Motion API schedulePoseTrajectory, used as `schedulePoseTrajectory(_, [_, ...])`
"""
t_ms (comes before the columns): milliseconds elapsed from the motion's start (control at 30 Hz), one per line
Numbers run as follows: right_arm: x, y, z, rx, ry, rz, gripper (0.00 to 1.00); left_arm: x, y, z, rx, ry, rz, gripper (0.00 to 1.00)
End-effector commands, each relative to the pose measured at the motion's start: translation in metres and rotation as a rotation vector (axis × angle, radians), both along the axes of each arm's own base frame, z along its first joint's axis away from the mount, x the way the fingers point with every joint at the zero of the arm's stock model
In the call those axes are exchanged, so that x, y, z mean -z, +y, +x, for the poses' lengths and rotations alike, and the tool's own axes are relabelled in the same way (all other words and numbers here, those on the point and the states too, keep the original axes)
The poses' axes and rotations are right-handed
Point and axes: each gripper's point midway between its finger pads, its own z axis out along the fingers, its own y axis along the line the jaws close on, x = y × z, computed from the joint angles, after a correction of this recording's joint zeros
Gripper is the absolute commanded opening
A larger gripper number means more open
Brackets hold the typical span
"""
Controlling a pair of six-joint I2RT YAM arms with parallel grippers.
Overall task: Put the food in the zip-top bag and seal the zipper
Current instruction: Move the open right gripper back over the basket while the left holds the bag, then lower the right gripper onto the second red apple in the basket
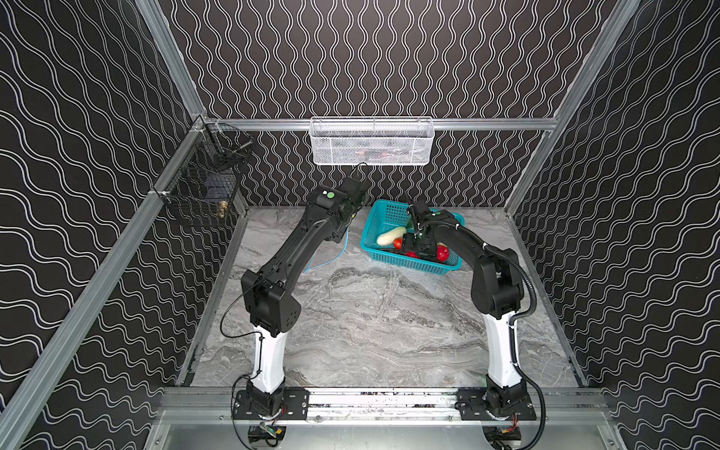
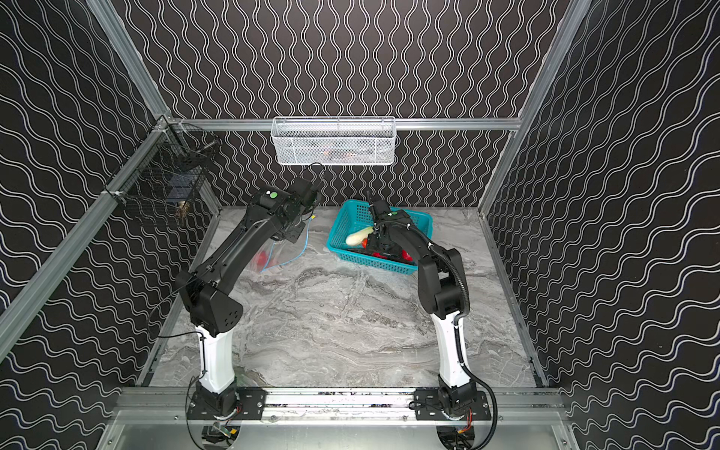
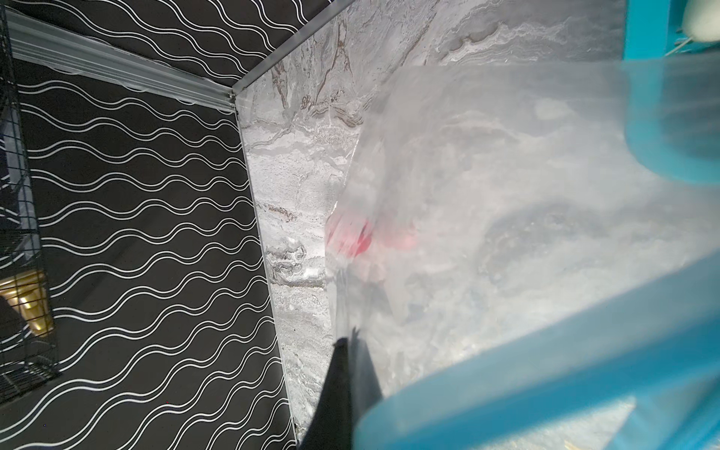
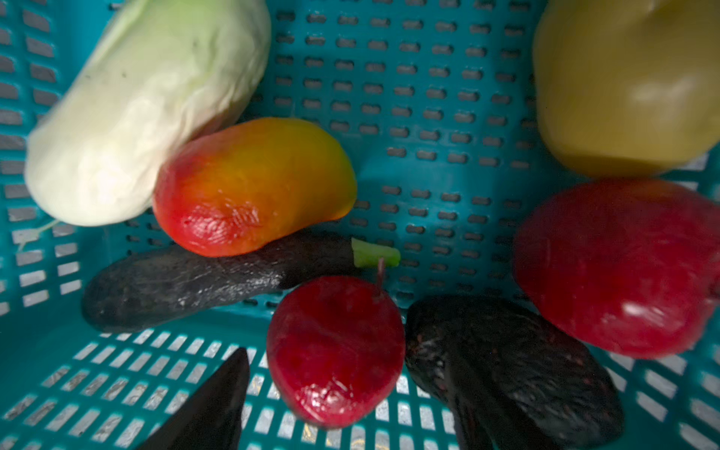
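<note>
Seven food pieces [image 4: 253,187] lie in teal basket [image 1: 380,218] by tabletop [image 1: 370,331] back edge, right of middle. One red piece [image 2: 260,257] already inside zip-top bag [image 2: 280,253], near back left corner. Your left claw [image 2: 290,233] pinched shut on bag's mouth, holding it raised; blue zipper [image 2: 306,237] unsealed. Your right claw [image 4: 343,358] down in basket, jaws apart around small red fruit [image 4: 335,331], not clamped.

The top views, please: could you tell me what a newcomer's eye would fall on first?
A teal perforated plastic basket of toy food stands back right on the grey marbled table, the right gripper inside it. Left of it, the left gripper holds a clear crinkly plastic bag with something red inside.
</note>
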Motion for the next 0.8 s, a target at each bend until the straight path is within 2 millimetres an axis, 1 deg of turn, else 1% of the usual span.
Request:
schedulePoseTrajectory(0, [0.007, 0.003, -0.003, -0.009, 0.030, 0.023, 0.77, -0.002, 0.001, 0.000, -0.014, -0.013, -0.003, 0.00])
schedulePoseTrajectory(233, [0.015, 0.004, -0.005, -0.012, 0.047, 0.039, 0.68, -0.001, 0.000, 0.001, -0.012, -0.011, -0.001, 0.00])
schedulePoseTrajectory(400, [0.022, 0.005, -0.010, -0.010, 0.072, 0.045, 0.61, -0.001, -0.001, 0.001, -0.011, -0.011, -0.002, 0.00])
schedulePoseTrajectory(433, [0.022, 0.005, -0.010, -0.010, 0.072, 0.047, 0.58, 0.000, -0.001, 0.001, -0.011, -0.010, 0.001, 0.00])
schedulePoseTrajectory(600, [0.021, 0.006, -0.011, -0.004, 0.076, 0.063, 0.48, -0.002, -0.001, 0.000, -0.011, -0.014, -0.001, 0.00])
schedulePoseTrajectory(767, [0.014, 0.003, -0.009, 0.014, 0.059, 0.096, 0.42, -0.002, -0.001, 0.000, -0.012, -0.015, 0.002, 0.00])
